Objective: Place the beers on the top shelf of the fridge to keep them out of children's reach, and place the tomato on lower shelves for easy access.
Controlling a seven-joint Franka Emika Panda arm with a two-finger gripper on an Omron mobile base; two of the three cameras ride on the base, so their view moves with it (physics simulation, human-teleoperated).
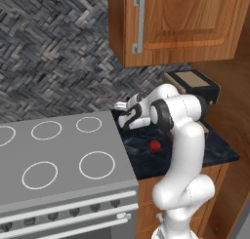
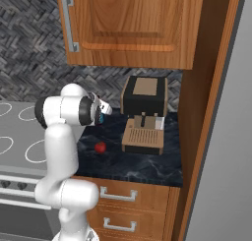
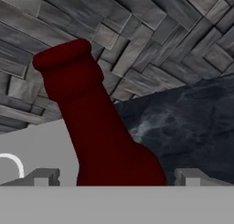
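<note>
Two tool (image 3: 114, 177) fingers straddle bottle (image 3: 98, 127) neck.

Kitchen, rendered. Landmark: dark marble counter (image 2: 142, 166).

Wall behind counter: grey herringbone tile backsplash (image 1: 53, 57).

Left of counter, butted against it: grey stove (image 1: 58, 155) w/ white ring burners; knob row along its front edge.

Above counter: wooden upper cabinet (image 2: 133, 23), metal bar handle (image 2: 70, 23) on its left side.

Below counter: wooden drawers (image 2: 133, 205) w/ metal pulls.

On counter, at back right: black & tan coffee machine (image 2: 144, 112).

Right of counter: tall wooden side panel (image 2: 209, 112), then plain grey surface.

Light even, no harsh shadows.
</note>
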